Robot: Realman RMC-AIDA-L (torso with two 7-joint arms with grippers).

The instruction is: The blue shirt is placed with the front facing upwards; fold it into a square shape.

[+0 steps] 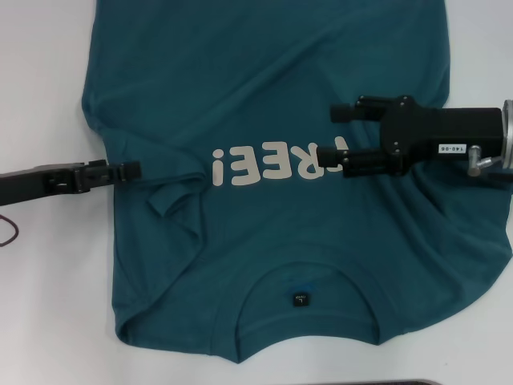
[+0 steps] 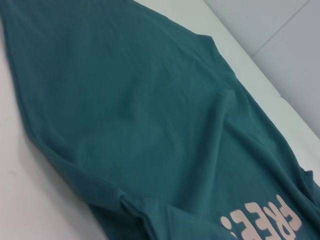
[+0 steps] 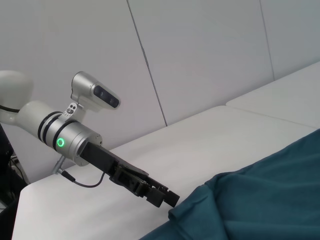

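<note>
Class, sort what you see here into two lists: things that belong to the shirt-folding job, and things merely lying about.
Belongs to the job:
- the blue shirt, spread front-up on the white table
- left gripper, at the shirt's left edge
- right gripper, open above the cream lettering

Lying about:
- nothing; the dark cable loop beside the left arm is the gripper's own

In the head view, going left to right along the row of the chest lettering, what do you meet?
Left claw at the shirt's edge → fabric fold in the blue shirt → cream lettering → right claw, open above the chest.
</note>
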